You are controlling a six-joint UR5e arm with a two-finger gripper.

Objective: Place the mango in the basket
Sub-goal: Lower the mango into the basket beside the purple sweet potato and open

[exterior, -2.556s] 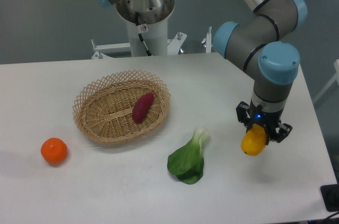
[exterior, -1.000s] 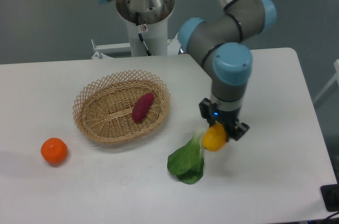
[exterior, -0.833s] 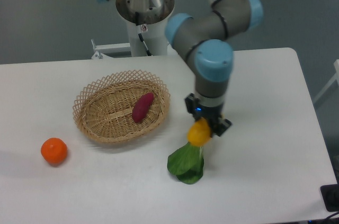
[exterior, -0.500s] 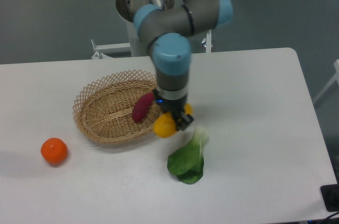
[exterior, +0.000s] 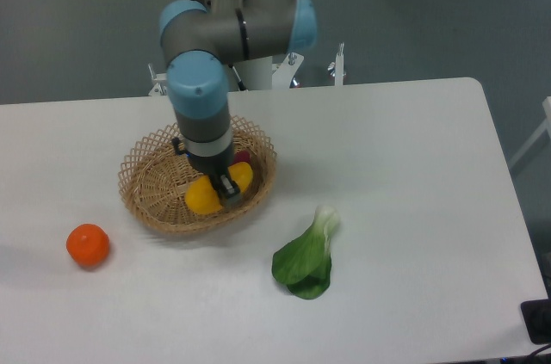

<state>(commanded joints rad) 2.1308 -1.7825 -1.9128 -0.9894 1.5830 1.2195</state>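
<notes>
The yellow mango point(exterior: 205, 195) hangs low over the inside of the tan wicker basket point(exterior: 145, 178), and my gripper point(exterior: 217, 187) is shut on it. The arm comes down from above and covers the basket's middle. A dark purple sweet potato point(exterior: 242, 157) lies in the basket, mostly hidden behind the gripper. I cannot tell whether the mango touches the basket floor.
A round orange fruit point(exterior: 88, 244) sits on the white table point(exterior: 413, 166) at the front left. A green leafy vegetable point(exterior: 306, 257) lies right of the basket near the front. The robot base point(exterior: 250, 71) stands behind the table.
My gripper carried the mango leftward from the table's right side, over the leafy vegetable and the basket's right rim, to a spot over the basket's inside.
</notes>
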